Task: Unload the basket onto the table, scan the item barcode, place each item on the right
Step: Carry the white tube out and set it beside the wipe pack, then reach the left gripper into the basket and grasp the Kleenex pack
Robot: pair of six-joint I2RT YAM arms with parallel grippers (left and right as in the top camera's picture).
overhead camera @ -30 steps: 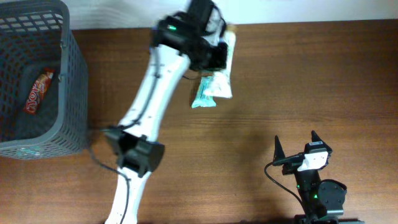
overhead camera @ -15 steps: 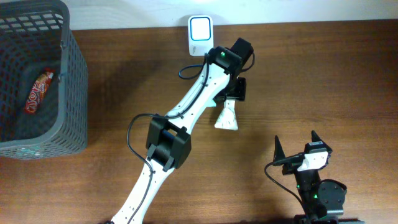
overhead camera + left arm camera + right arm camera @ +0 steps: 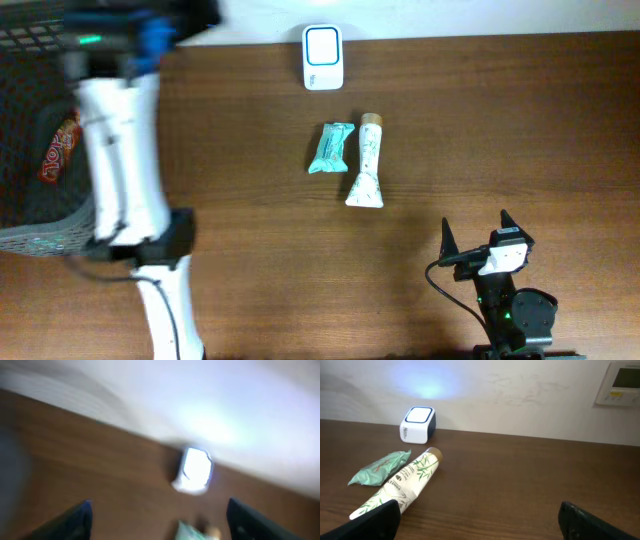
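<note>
Beside the scanner [image 3: 323, 58], a tube [image 3: 366, 175] and packet [image 3: 331, 147] are lying unheld, likely already scanned; left end effector [image 3: 159, 512] and right end effector [image 3: 475, 235] are gaping wide, empty.

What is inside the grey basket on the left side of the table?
One red snack packet lies inside the basket. The left arm is above it, so the part beneath is hidden.

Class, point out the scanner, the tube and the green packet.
scanner [image 3: 323, 44], overhead view, its white top face.
tube [image 3: 366, 168], overhead view, middle of its body.
green packet [image 3: 331, 147], overhead view, centre of wrapper.
</note>
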